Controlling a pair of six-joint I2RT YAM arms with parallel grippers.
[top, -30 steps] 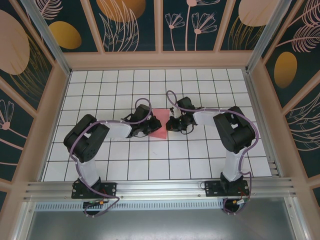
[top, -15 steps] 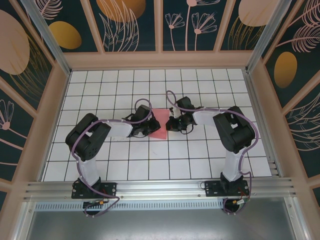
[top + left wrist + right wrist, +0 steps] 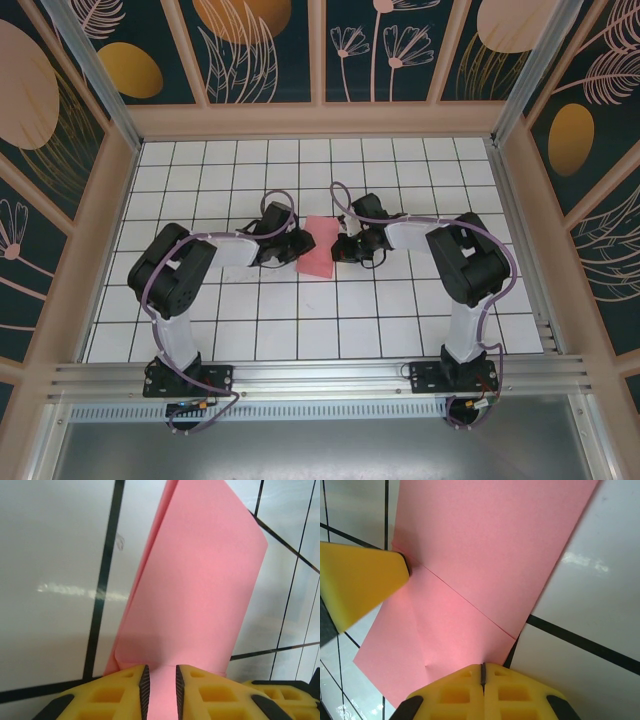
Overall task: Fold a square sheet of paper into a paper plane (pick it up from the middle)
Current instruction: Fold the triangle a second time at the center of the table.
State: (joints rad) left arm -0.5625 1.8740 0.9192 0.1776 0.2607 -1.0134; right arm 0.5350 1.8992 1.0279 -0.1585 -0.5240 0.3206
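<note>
Left pincer [image 3: 160,674] backed off, parted; pink sheet [image 3: 195,590] at its tips

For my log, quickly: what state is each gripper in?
Left gripper: slightly open over the thin pink folded paper sheet, not pinching it.
Right gripper: shut at the sheet's edge; grip cannot be told.

counter [image 3: 400,300]: glossy white tiles, thin dark grid lines, soft glare | walls [image 3: 270,50]: dark teal panels at back and both sides, pale flower and leaf outlines, orange ovals | frame [image 3: 320,120]: pale wood, edging counter, dividing panels | rail [image 3: 320,375]: silver metal, along near edge | grey metal sheet [image 3: 320,445]: nearer than rail
</note>
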